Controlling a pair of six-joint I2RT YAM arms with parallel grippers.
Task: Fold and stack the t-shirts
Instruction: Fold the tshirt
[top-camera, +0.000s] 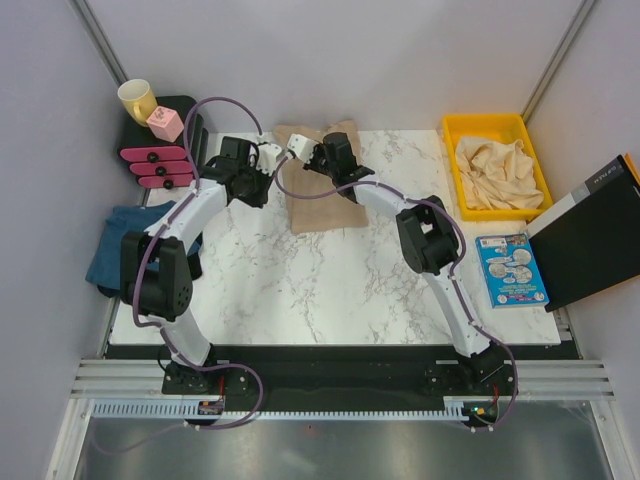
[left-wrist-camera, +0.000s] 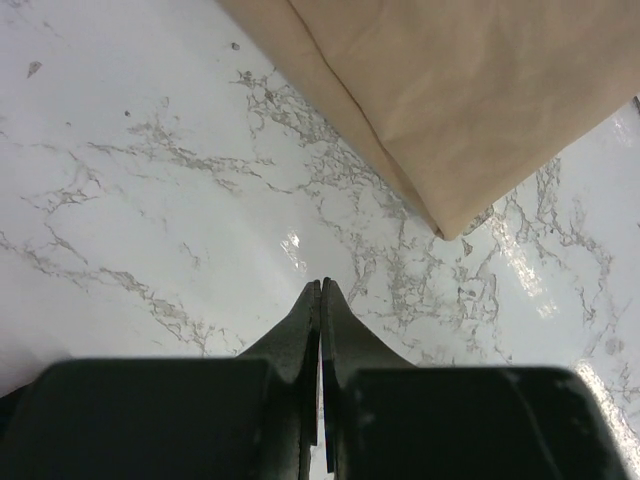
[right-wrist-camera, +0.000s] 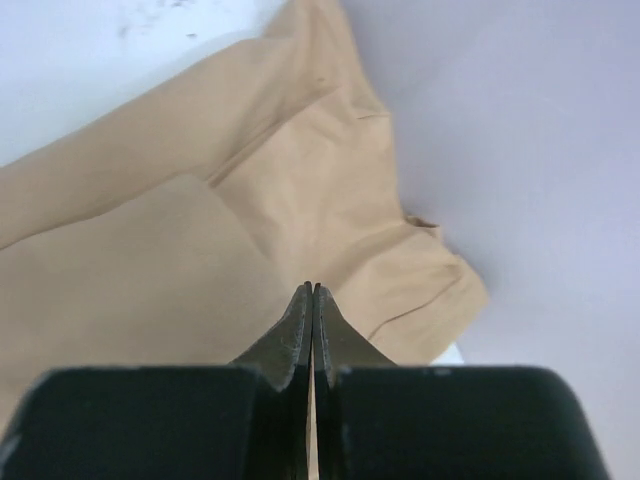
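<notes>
Where the white marble table (top-camera: 330, 290) meets the back wall (top-camera: 330, 60), folded tan cotton t-shirt (top-camera: 325, 200): lying flat
Left gripper (left-wrist-camera: 320, 287): clenched empty, above bare marble just beside the shirt's corner
Right gripper (right-wrist-camera: 311, 290): pressed closed, empty, over the shirt
Yellow plastic bin (top-camera: 485, 124): crumpled cream t-shirts (top-camera: 495, 172) inside
</notes>
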